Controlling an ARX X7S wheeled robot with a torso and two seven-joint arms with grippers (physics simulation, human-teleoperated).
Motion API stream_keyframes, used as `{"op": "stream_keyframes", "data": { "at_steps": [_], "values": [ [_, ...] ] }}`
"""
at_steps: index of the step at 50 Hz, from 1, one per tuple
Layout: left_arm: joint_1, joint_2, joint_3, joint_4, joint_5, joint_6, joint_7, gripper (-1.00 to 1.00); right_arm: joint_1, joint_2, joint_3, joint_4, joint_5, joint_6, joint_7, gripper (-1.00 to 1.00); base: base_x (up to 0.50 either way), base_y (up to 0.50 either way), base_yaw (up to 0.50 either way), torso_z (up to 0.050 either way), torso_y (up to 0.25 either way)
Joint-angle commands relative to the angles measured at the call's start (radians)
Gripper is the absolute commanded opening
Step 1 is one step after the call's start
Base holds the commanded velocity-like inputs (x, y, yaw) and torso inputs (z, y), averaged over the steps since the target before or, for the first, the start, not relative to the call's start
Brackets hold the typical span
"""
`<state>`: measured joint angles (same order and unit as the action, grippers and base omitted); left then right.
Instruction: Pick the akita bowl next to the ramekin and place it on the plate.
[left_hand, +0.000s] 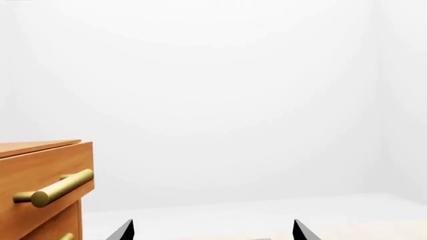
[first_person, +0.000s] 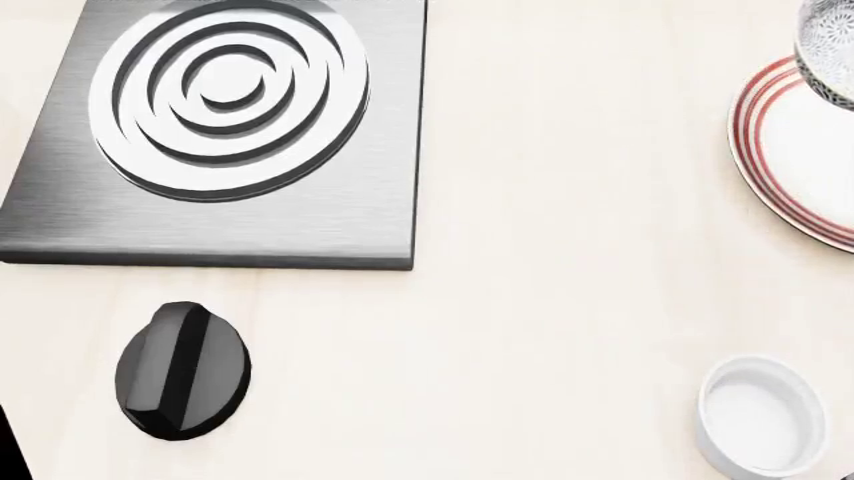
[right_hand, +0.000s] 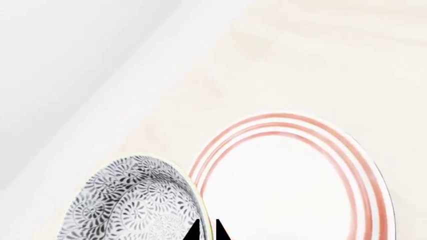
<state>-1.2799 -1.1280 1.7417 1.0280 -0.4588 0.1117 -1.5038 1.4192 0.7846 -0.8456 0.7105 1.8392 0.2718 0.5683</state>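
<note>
At the head view's 2 o'clock edge, the patterned akita bowl (first_person: 827, 55), white with a dense grey-black floral speckle, is cropped by the frame; it overlaps the far rim of the round shallow white plate with thin red rings (first_person: 787, 150), itself cut off at 3 o'clock. Whether the bowl rests on the plate or is held above it cannot be told from this view.

Right wrist view: the right gripper (right_hand: 208, 231) shows two dark fingertips close together, pinching the bowl's rim between them, one tip inside and one outside. The bowl (right_hand: 130, 202) appears tilted, its interior facing the camera, with the plate (right_hand: 293, 175) just beside it and lying flat on the pale cream countertop (right_hand: 320, 60).

Head view, 5 o'clock: the plain glossy white straight-sided ramekin (first_person: 761, 418) stands upright on the countertop (first_person: 561, 300), well apart from the plate.

Head view, 10 to 11 o'clock: a brushed grey metal square burner plate with raised white concentric rings (first_person: 220, 130). At 7 o'clock, a black oval control knob with a raised bar (first_person: 183, 370), near the burner's front edge but not touching.

Left wrist view: the left gripper (left_hand: 212, 232) shows two dark fingertips wide apart, nothing between them. It faces a white wall, with an orange-brown wooden drawer cabinet (left_hand: 40, 170) carrying a brass bar handle (left_hand: 57, 189) to one side.
</note>
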Motion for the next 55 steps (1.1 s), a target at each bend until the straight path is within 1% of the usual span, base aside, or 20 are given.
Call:
{"op": "stream_keyframes", "data": {
  "at_steps": [1, 15, 33, 55],
  "values": [
    [-0.001, -0.009, -0.007, 0.002, -0.007, -0.001, 0.006, 1.00, 0.024, -0.018, -0.001, 0.047, -0.041, -0.008, -0.021, -1.00, 0.00, 0.00, 0.00, 0.000, 0.000],
    [0.003, -0.010, -0.009, 0.001, -0.004, -0.003, 0.007, 1.00, 0.056, -0.062, -0.019, 0.153, -0.076, -0.016, -0.071, -1.00, 0.00, 0.00, 0.00, 0.000, 0.001],
    [0.012, -0.008, -0.011, 0.005, 0.003, -0.007, 0.008, 1.00, 0.037, -0.065, -0.024, 0.170, -0.093, -0.035, -0.077, -1.00, 0.00, 0.00, 0.00, 0.000, 0.001],
    [0.014, -0.009, -0.009, 0.002, 0.005, -0.007, 0.009, 1.00, 0.050, -0.114, -0.044, 0.273, -0.140, -0.078, -0.119, -1.00, 0.00, 0.00, 0.00, 0.000, 0.000]
  ]
}}
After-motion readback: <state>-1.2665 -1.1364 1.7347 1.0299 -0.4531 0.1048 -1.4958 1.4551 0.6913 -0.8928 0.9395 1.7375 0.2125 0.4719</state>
